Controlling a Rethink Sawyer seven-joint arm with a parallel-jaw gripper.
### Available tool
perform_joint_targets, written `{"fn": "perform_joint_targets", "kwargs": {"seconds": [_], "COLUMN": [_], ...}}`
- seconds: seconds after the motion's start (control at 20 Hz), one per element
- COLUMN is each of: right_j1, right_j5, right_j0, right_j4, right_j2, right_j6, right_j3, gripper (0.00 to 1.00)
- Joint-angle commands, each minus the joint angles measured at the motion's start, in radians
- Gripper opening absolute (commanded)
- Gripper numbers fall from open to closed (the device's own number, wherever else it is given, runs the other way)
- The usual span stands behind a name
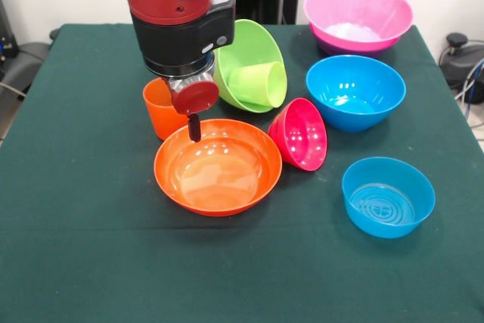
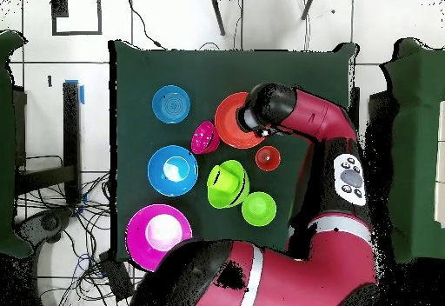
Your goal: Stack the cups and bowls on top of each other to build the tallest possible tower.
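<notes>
A: So, where is the gripper (image 1: 194, 128)?

B: Low over the far rim of the orange bowl (image 1: 218, 168), on the left half of the table (image 1: 76, 262) as the front view has it. The wrist hides too much of it, so I can't tell if it is open or closed.

A: And the cups?

B: The orange cup (image 1: 159, 109) stands upright just behind the gripper, at the orange bowl's far left. The lime cup (image 1: 261, 83) lies inside the green bowl (image 1: 246, 39), which is tipped on its side farther back.

A: The other bowls?

B: The small red bowl (image 1: 300, 134) is tilted just beside the orange bowl's right rim. Right of it stands the large blue bowl (image 1: 355, 92), with the smaller blue bowl (image 1: 388, 197) nearest, at the right. At the far right the pink bowl (image 1: 358, 17) sits in the purple bowl (image 1: 324, 41). From overhead, a second green bowl (image 2: 259, 208) shows upright near the tipped one, toward the robot's base.
</notes>
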Motion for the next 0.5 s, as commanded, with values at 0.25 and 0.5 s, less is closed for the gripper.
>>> {"fn": "perform_joint_targets", "kwargs": {"seconds": [0.25, 0.5], "right_j1": [0.024, 0.027], "right_j5": [0.015, 0.033], "right_j0": [-0.005, -0.007], "right_j4": [-0.055, -0.065], "right_j2": [0.067, 0.068], "right_j6": [-0.091, -0.113], "right_j3": [0.001, -0.013], "gripper": [1.00, 1.00]}}
